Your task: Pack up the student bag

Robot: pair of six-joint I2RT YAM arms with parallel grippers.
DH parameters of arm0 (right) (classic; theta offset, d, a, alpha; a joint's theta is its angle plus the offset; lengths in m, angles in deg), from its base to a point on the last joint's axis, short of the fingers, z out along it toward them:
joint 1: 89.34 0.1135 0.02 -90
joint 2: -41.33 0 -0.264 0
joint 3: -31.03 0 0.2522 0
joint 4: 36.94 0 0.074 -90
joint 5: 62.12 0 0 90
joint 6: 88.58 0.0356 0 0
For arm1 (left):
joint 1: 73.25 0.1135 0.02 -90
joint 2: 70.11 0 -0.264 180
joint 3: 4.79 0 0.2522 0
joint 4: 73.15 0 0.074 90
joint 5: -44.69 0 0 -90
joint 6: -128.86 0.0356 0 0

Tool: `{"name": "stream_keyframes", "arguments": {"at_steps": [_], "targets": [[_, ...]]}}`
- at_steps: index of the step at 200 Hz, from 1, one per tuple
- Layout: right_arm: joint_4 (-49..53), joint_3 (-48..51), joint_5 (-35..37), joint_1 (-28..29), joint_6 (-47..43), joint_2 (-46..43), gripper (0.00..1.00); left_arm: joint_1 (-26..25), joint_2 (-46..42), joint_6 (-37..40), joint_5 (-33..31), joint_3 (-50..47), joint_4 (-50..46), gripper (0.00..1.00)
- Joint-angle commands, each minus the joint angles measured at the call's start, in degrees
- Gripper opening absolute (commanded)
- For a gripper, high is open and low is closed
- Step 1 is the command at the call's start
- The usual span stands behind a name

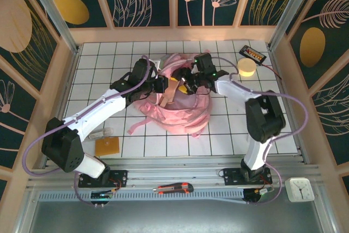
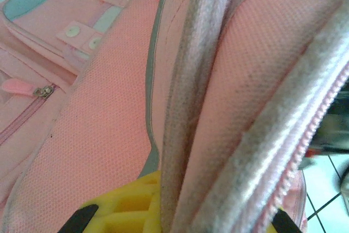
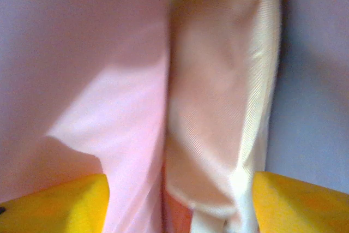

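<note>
Left gripper [image 1: 162,87] was clamped narrowly on the zipper rim [image 2: 311,135] of the student bag [image 1: 174,115], which lay at mid-table [image 1: 218,135]. A peach cloth piece [image 1: 170,94] stood at its opening. Right gripper [image 1: 188,84] was spread wide, cloth between its fingers [image 3: 54,200].

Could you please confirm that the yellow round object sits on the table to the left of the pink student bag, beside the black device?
Not quite: the yellow round object sits to the right of the student bag, not the left, still beside the black device, as the top external view shows.
</note>
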Motion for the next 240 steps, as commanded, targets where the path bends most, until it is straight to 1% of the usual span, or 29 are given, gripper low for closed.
{"name": "stream_keyframes", "arguments": {"at_steps": [1,33,35,39,47,53,63,66,69,85,108,130,141,152,167,175,193,209,219,240], "targets": [[7.7,2.4,3.0,-2.4,-7.4,-9.0,0.71,-0.8,-1.7,0.4,1.9,0.9,13.4,0.0],[13.9,8.0,5.7,-7.5,-10.2,-19.6,0.72,-0.7,-0.6,0.0,3.5,0.9,13.9,0.0],[14.4,8.3,6.0,-8.0,-10.4,-20.2,0.72,-0.7,-0.4,0.1,3.7,0.9,13.9,0.02],[15.3,9.2,6.5,-8.7,-10.9,-21.4,0.72,-0.8,-0.2,0.2,4.2,1.2,13.6,0.11],[17.2,10.7,7.9,-10.1,-12.3,-23.5,0.72,-0.8,0.2,0.5,4.6,1.7,12.9,0.33],[18.8,11.8,8.9,-11.2,-13.4,-24.7,0.72,-0.8,0.2,0.6,4.8,1.9,12.6,0.54],[20.8,13.2,9.8,-12.5,-14.7,-26.5,0.72,-0.8,-0.8,1.2,4.9,1.4,12.4,0.84],[21.1,13.6,9.9,-12.8,-14.9,-27.2,0.73,-0.8,-1.3,1.4,4.9,1.1,12.4,0.96],[21.3,14.2,10.0,-13.0,-15.1,-27.7,0.73,-0.9,-1.8,1.8,4.9,0.7,12.6,0.98],[21.7,16.4,10.6,-13.6,-15.2,-30.4,0.8,-0.8,-5.6,2.8,4.2,-1.4,12.8,0.99],[21.6,18.1,10.6,-13.6,-15.0,-31.4,0.82,-0.8,-11.6,1.4,-0.8,-4.4,9.8,0.99],[20.9,18.4,10.8,-11.3,-14.1,-30.7,0.85,-0.6,-16.5,-4.8,-8.9,-7.6,4.3,0.99],[20.9,18.0,11.9,-9.1,-13.8,-29.9,0.85,0.1,-18.0,-7.8,-10.0,-9.2,1.9,0.99],[21.0,17.4,12.8,-6.8,-13.4,-28.6,0.85,1.5,-18.5,-10.7,-8.4,-10.8,0.2,0.99],[20.6,17.5,13.1,-4.2,-12.5,-26.6,0.85,4.1,-18.7,-15.0,-4.1,-12.6,-0.1,0.99],[20.2,17.7,13.1,-3.0,-11.8,-25.7,0.85,5.9,-18.7,-17.6,-1.5,-15.5,0.4,0.98],[18.5,18.2,13.3,-1.2,-10.9,-24.6,0.85,10.1,-18.5,-23.6,6.2,-20.4,4.7,0.91],[17.8,18.2,13.4,-0.8,-10.5,-24.4,0.85,12.2,-17.9,-28.2,11.0,-24.6,10.5,0.83],[17.8,17.8,13.5,-0.8,-10.5,-24.3,0.85,12.8,-17.2,-30.3,12.4,-26.2,13.5,0.79],[18.6,17.0,14.0,-0.7,-11.2,-24.3,0.85,13.5,-14.9,-32.6,13.1,-27.5,16.9,0.75]]}}
